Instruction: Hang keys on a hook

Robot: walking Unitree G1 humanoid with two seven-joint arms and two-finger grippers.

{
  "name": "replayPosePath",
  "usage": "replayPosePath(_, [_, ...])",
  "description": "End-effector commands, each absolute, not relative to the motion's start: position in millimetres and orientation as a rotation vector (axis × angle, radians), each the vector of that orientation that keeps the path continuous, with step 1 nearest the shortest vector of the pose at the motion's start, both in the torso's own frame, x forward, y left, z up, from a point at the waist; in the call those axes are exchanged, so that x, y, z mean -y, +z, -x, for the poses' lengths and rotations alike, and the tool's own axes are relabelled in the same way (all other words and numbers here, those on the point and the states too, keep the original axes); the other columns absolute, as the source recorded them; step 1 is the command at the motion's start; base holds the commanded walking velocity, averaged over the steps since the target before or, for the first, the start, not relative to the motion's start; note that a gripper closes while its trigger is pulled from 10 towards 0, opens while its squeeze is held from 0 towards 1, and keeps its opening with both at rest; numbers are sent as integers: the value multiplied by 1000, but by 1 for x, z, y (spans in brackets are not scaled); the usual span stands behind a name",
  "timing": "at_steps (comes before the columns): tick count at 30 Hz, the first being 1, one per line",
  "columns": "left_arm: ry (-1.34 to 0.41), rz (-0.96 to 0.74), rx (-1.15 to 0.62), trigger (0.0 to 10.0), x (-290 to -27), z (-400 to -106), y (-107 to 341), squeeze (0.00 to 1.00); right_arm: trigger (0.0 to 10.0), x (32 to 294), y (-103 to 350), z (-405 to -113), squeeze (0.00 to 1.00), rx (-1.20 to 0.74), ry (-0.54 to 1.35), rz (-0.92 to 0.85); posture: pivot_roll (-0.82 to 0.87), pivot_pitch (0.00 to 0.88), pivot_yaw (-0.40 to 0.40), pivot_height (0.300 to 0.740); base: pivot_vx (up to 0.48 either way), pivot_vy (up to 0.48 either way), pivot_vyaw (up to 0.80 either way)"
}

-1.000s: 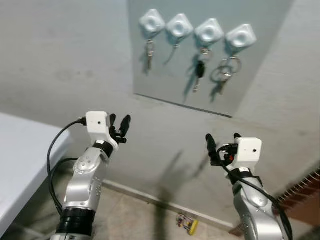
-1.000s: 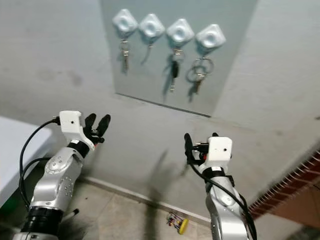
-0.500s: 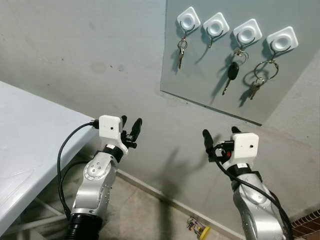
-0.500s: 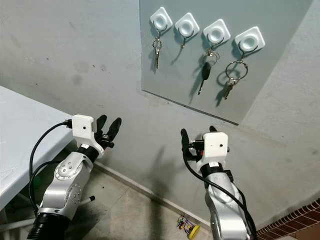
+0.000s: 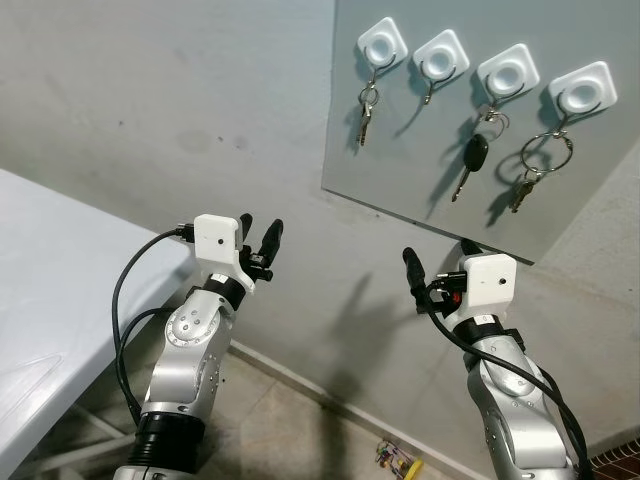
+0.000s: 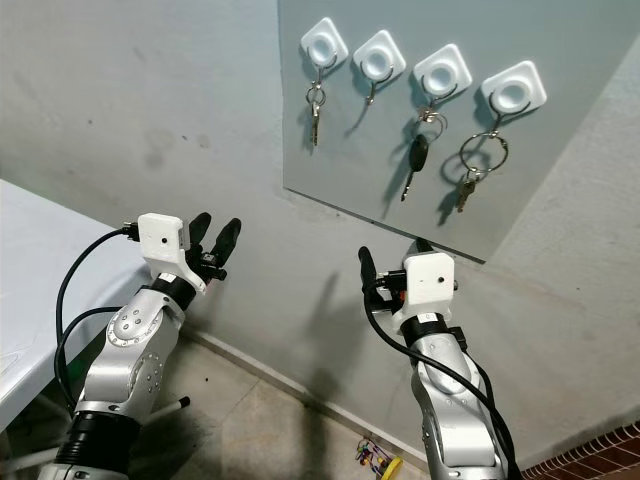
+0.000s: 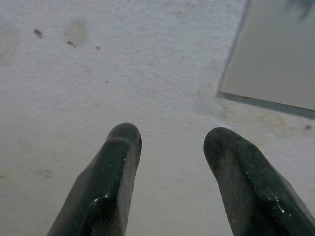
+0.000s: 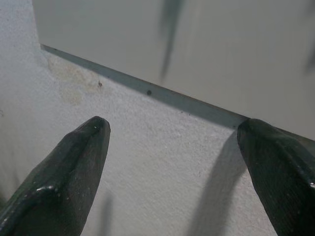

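Head camera has panned slightly since half a second ago: panel and hooks sit a touch lower and further right in frame, both arms hold about the same raised pose. Left gripper (image 5: pixel 259 236) is up in front of the bare wall, below and left of the grey panel (image 5: pixel 400 150), fingers apart, nothing between them. Right gripper (image 5: pixel 438 263) is raised just under the panel's lower edge, fingers spread wide, also empty.

Four white hooks (image 5: pixel 383 42) run in a row along the top of the panel. Keys (image 5: pixel 366 108) hang on the leftmost hook. Second hook (image 5: pixel 441 54) is bare. Third carries a black-headed car key (image 5: pixel 474 158), fourth a big ring with keys (image 5: pixel 540 158).

A small yellow object with coloured, wire-like parts (image 5: pixel 398 462) lies on the floor by the skirting, between and below the arms, well apart from both grippers. White table (image 5: pixel 50 300) at left, beside the left arm.
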State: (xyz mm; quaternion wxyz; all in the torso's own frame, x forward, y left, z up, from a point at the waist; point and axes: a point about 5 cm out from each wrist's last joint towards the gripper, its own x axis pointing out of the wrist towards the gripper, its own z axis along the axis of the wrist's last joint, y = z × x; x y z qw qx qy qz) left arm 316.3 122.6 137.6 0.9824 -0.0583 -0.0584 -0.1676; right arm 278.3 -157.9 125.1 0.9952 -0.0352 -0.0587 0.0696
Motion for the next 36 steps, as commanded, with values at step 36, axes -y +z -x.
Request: replayPosePath(36, [-346, 159, 152, 10000, -128, -303, 141, 0, 10000, 158, 125, -265, 0, 126, 136, 59, -164, 6, -33, 724, 0, 0, 800])
